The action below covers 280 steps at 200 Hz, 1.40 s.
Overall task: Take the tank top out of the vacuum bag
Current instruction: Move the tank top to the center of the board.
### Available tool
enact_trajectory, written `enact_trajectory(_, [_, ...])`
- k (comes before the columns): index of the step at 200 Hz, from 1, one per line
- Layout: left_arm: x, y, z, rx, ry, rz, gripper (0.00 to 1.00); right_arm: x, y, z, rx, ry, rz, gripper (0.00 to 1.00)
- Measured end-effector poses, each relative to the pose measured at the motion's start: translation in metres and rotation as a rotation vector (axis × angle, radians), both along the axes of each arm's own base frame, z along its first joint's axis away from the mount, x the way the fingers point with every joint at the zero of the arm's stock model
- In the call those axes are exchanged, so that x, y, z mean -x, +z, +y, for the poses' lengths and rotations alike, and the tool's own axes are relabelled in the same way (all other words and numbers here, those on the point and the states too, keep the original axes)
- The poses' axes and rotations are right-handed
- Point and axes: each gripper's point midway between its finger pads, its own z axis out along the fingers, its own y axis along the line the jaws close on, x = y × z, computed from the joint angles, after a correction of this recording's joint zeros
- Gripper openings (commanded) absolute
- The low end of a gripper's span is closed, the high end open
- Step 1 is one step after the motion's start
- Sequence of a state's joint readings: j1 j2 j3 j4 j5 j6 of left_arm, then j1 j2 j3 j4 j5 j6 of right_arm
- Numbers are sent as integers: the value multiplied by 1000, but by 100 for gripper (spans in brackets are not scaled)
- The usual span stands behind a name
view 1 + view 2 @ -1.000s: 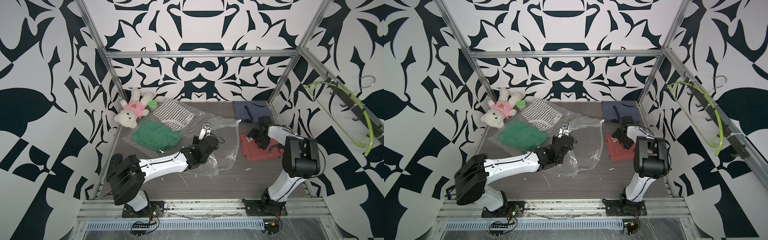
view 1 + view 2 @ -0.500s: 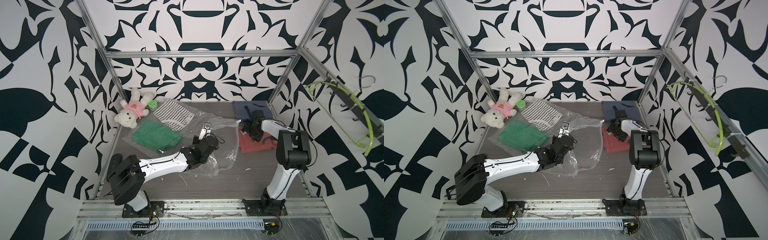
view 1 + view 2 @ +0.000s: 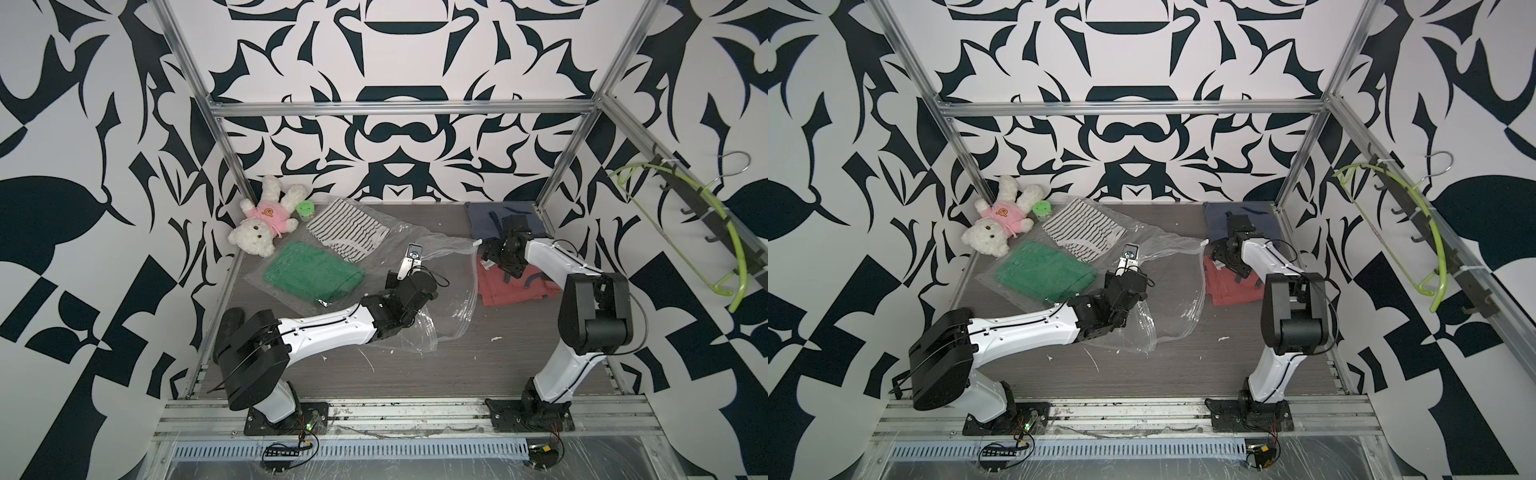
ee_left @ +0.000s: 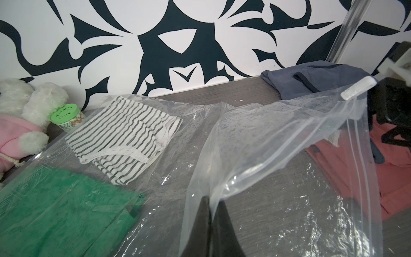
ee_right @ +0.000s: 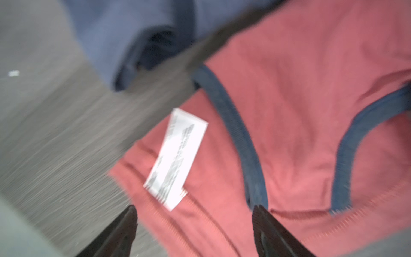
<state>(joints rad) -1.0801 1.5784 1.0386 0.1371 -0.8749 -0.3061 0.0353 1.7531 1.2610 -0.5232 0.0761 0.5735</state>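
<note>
The clear vacuum bag [image 3: 449, 286] [image 3: 1177, 291] lies crumpled mid-table with a striped shirt and a green cloth showing inside it. My left gripper [image 3: 419, 291] [image 4: 212, 198] is shut on a fold of its plastic [image 4: 289, 155]. The tank top [image 3: 511, 286] [image 3: 1229, 286], salmon red with blue trim and a white label, lies flat on the table outside the bag, just right of its zip edge. My right gripper [image 3: 488, 259] [image 5: 193, 209] hovers open right over the tank top [image 5: 300, 133] near the label, with nothing between its fingers.
A blue garment [image 3: 486, 216] lies at the back right corner. A striped shirt [image 3: 349, 228] and a green cloth [image 3: 311, 274] sit in the clear vacuum bag, at its left end, by a teddy bear [image 3: 262, 224] and a green-lidded jar [image 3: 306, 209]. A green hanger [image 3: 706, 232] hangs on the right wall.
My right gripper has swung left and toward the back, still over the tank top's edge nearest the bag. The left arm and the bag have stayed put.
</note>
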Motion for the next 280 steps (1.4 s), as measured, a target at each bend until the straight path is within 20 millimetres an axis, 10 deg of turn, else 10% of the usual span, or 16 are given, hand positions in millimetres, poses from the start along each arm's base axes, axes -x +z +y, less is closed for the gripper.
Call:
enact_trajectory(130, [2,-14,9,-23,20,10,3,6,-59,-51,195,55,271,85])
enact_trajectory(280, [2,-15,15,-32,43,3,4,-34,-60,-78,184,25,253,84])
